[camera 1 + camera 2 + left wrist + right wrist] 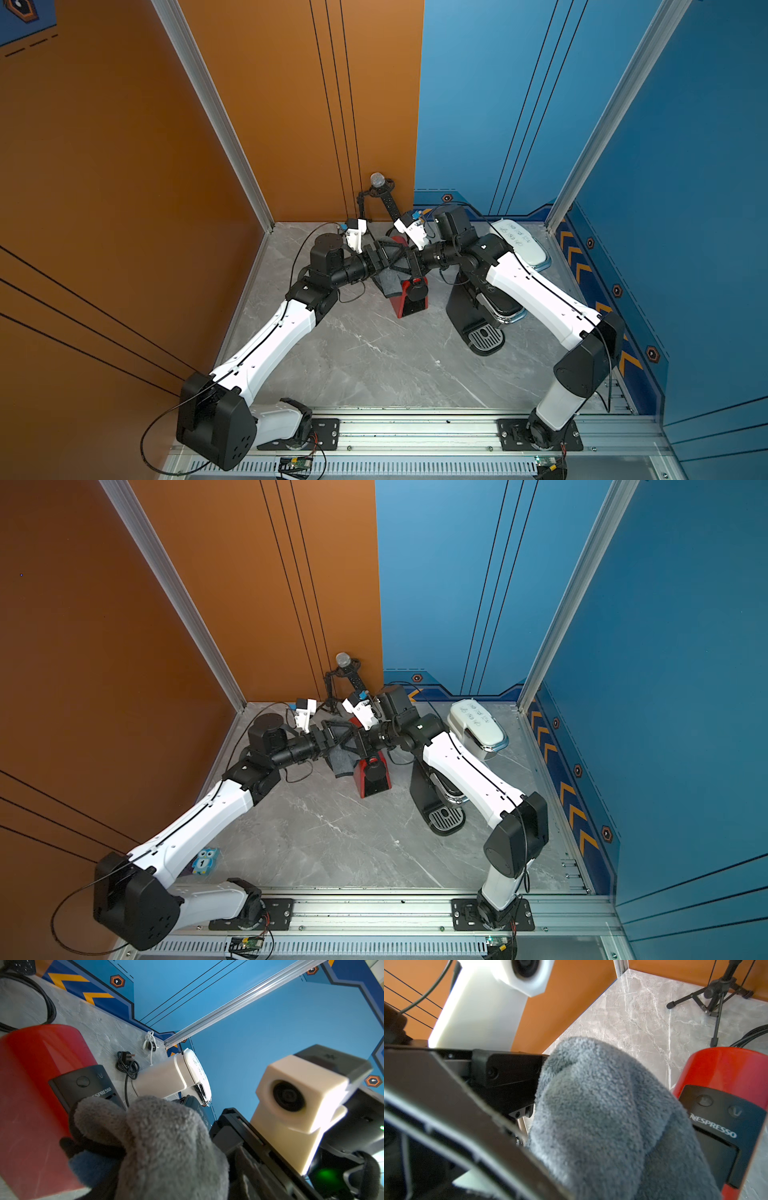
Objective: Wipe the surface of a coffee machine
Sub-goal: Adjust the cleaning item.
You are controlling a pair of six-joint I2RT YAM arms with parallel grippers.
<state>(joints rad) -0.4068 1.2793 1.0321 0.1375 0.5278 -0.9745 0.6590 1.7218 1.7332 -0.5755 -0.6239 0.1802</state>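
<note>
Your right claw (407, 262) clenched the fluffy grey cloth (388, 282) over the red espresso machine (411, 297) for wiping; the left claw (388, 258) I couldn't tell.

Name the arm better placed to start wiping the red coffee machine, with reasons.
Right, probably. The right gripper is shut on the gray cloth, just above the red coffee machine. The left gripper is at the cloth too, but its grip is unclear.

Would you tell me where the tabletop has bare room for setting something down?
Bare: the grey marble tabletop between the red coffee machine, the black coffee machine and the aluminium front rail. Crowded: the back, around the coiled black cable.
</note>
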